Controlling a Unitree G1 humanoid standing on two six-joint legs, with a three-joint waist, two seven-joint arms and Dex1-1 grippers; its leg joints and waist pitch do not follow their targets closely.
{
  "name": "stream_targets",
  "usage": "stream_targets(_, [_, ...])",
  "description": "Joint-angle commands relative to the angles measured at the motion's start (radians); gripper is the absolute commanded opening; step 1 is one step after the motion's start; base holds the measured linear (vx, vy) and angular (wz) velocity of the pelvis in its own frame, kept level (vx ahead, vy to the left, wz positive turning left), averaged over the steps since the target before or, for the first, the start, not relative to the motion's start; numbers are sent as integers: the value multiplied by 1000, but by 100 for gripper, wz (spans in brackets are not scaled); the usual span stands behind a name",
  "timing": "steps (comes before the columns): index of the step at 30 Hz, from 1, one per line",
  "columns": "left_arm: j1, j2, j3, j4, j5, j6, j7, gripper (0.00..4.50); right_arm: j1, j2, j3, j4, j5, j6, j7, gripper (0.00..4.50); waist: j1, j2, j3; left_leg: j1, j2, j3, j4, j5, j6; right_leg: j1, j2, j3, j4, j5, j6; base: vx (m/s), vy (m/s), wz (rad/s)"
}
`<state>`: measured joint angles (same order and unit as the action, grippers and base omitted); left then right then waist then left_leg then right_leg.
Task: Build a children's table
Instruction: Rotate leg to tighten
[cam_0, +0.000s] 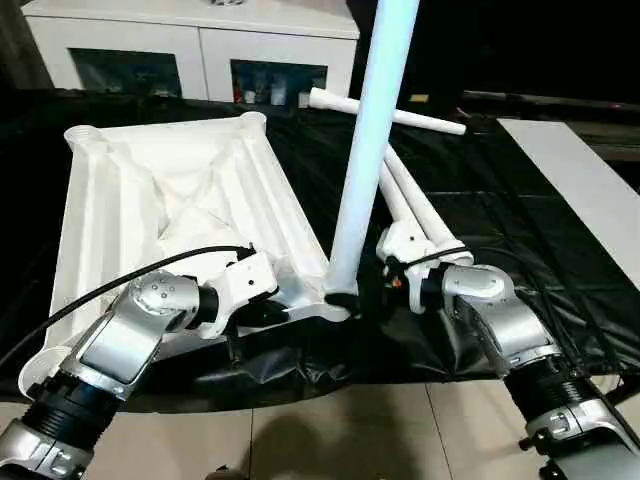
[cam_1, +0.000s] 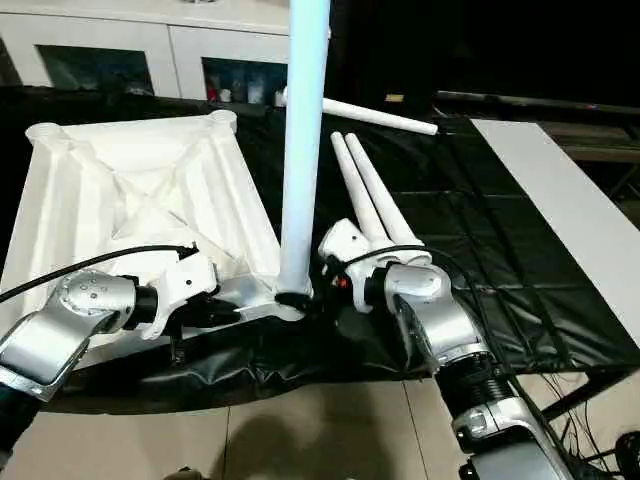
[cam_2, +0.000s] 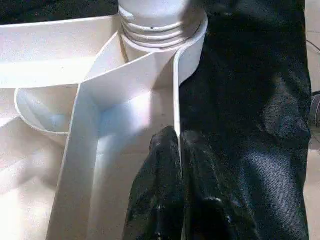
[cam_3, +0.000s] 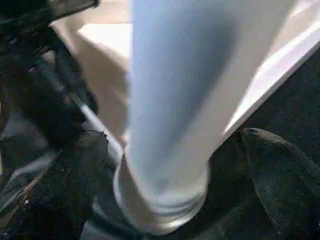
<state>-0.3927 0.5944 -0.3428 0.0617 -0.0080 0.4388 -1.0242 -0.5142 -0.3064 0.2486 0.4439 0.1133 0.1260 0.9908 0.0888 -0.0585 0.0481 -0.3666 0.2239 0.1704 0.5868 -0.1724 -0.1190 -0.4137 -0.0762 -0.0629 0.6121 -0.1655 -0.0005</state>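
**Tabletop with one leg standing, three to go**

Tabletop (cam_0: 170, 190) lies ribs-up on the black-covered desk (cam_0: 520, 250). The left fingers (cam_2: 175, 195) are pressed shut on its thin rim wall, one finger on each face, just short of the corner socket (cam_2: 160, 30). In that socket stands the upright leg (cam_0: 365, 150), its ridged end seated at the socket's mouth. The right fingers (cam_3: 170, 165) are spread wide, one on either side of the leg's foot, not gripping it; the leg stands on its own.

Beyond the right fingers, two spare legs (cam_1: 368, 195) lie side by side on the cloth, touching or nearly so. A fourth leg (cam_0: 390, 112) lies crosswise further off, near the desk's far edge. Behind it all is a white cabinet (cam_0: 190, 45) with dark glass doors.

As I judge it, about a quarter of the job is done: one leg is in and three sockets are still empty. Whether this first leg is screwed fully home I cannot tell; ridges still show above the socket, so it may want more turning.

The leg's top is cut off by the frame. The tabletop's near-left corner shows just left of the left forearm, and the near ends of the two spare legs are hidden behind the right wrist.
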Motion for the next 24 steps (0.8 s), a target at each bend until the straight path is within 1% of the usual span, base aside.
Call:
stream_targets(1, [-8, 6, -25, -3, 5, 10, -15, 0, -23, -18, 10, 1, -9, -4, 25, 446, -4, 11, -54, 11, 6, 3, -79, -328, 2, 40, -50, 39, -81, -388, -144, 0, 0, 0])
stream_targets(3, [-6, 16, -23, -5, 2, 7, -26, 0, -36, -22, 29, 25, -20, -14, 42, 446, -3, 7, -55, 10, 5, 3, -78, -309, 5, 41, -50, 39, -80, -386, -143, 0, 0, 0])
stream_targets(5, [-3, 23, -23, -12, 1, 12, -36, 0, -50, -16, 29, 51, -26, -21, 44, 446, -5, 9, -55, 9, 5, 2, -77, -299, 4, 40, -50, 38, -78, -375, -150, 0, 0, 0])
stream_targets(8, [-2, 24, -22, -15, 2, 15, -40, 0, -69, 2, 14, 81, -21, -25, 33, 413, -4, 10, -58, 9, 6, 3, -76, -275, 4, 41, -48, 39, -72, -330, -162, 0, 0, 0])
stream_targets(9, [-1, 24, -23, -15, 3, 15, -39, 0, -74, 6, 14, 91, -23, -29, 31, 413, -5, 9, -59, 7, 6, 4, -76, -263, 3, 43, -47, 39, -69, -303, -171, 0, 0, 0])
stream_targets(11, [1, 23, -26, -13, 5, 12, -36, 0, -86, 14, 23, 128, -41, -51, 24, 388, -5, 11, -61, 8, 6, 5, -74, -245, 5, 44, -48, 39, -64, -264, -186, 0, 0, 0])
stream_targets(12, [0, 22, -27, -13, 5, 12, -36, 0, -89, 17, 24, 138, -43, -55, 22, 388, -5, 11, -60, 8, 6, 6, -74, -243, 6, 44, -46, 39, -64, -260, -187, 0, 0, 0])
stream_targets(13, [0, 22, -28, -12, 5, 12, -36, 0, -92, 19, 25, 146, -43, -59, 22, 371, -5, 10, -61, 8, 6, 6, -73, -242, 6, 45, -47, 39, -64, -256, -188, 0, 0, 0])
stream_targets(14, [-1, 21, -29, -12, 6, 11, -35, 0, -96, 23, 27, 157, -44, -63, 19, 367, -4, 11, -61, 9, 5, 7, -72, -238, 8, 45, -46, 39, -63, -245, -193, 0, 0, 0])
stream_targets(16, [-2, 20, -30, -11, 6, 11, -36, 0, -104, 30, 27, 174, -42, -69, 15, 344, -4, 12, -61, 8, 5, 6, -74, -243, 7, 46, -47, 39, -63, -249, -191, 0, 0, 0])
stream_targets(19, [0, 21, -31, -13, 5, 11, -36, 0, -111, 38, 28, 196, -47, -79, 13, 322, -5, 12, -59, 10, 5, 6, -75, -270, 4, 44, -47, 39, -68, -288, -184, 0, 0, 0])
stream_targets(20, [1, 22, -31, -16, 6, 12, -36, 0, -112, 40, 31, 204, -53, -87, 16, 301, -6, 11, -58, 10, 6, 5, -76, -285, 1, 44, -49, 38, -70, -320, -175, 0, 0, 0])
stream_targets(21, [1, 22, -31, -16, 6, 12, -36, 0, -113, 40, 31, 205, -54, -88, 16, 301, -6, 11, -58, 10, 6, 5, -76, -285, 1, 44, -49, 38, -70, -320, -175, 0, 0, 0])
stream_targets(22, [1, 22, -31, -17, 6, 13, -36, 0, -115, 43, 31, 213, -57, -94, 18, 290, -5, 11, -58, 10, 6, 4, -75, -286, -1, 44, -49, 39, -72, -330, -170, 0, 0, 0])
stream_targets(24, [1, 23, -32, -18, 6, 14, -36, 0, -118, 45, 31, 226, -61, -104, 20, 273, -6, 11, -59, 10, 6, 4, -76, -283, -2, 43, -48, 38, -69, -318, -174, 0, 0, 0])
